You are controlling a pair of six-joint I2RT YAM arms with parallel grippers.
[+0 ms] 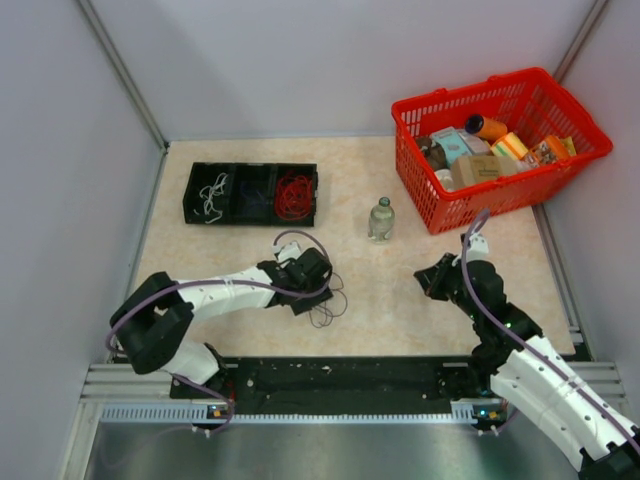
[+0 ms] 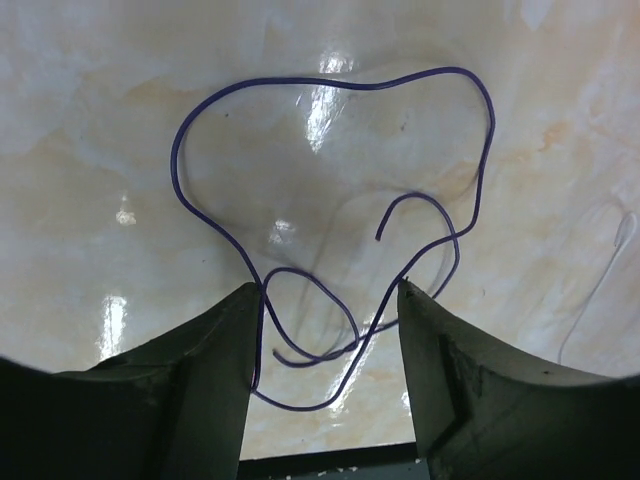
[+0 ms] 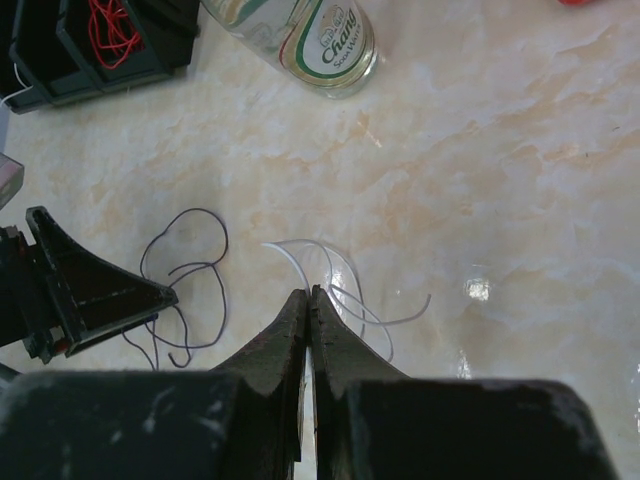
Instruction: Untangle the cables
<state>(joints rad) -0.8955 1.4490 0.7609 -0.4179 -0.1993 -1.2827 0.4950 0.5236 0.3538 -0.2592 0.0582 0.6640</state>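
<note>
A dark blue-purple cable (image 2: 300,80) lies in loose loops on the marble table. My left gripper (image 2: 330,290) is open and low over it, with its near loops between the jaws and one strand running along the left finger. From above, the left gripper (image 1: 316,290) is next to this cable (image 1: 325,310). My right gripper (image 3: 310,292) is shut, and a thin white cable (image 3: 285,260) runs into its tips, with more strands curling off to the right. In the top view the right gripper (image 1: 433,277) is right of centre. The dark cable (image 3: 186,211) also shows in the right wrist view.
A black three-part tray (image 1: 250,172) at the back left holds a white bunch (image 1: 213,195), a dark bunch and a red bunch (image 1: 293,195). A glass bottle (image 1: 381,218) stands mid-table. A red basket (image 1: 500,100) of groceries is at the back right.
</note>
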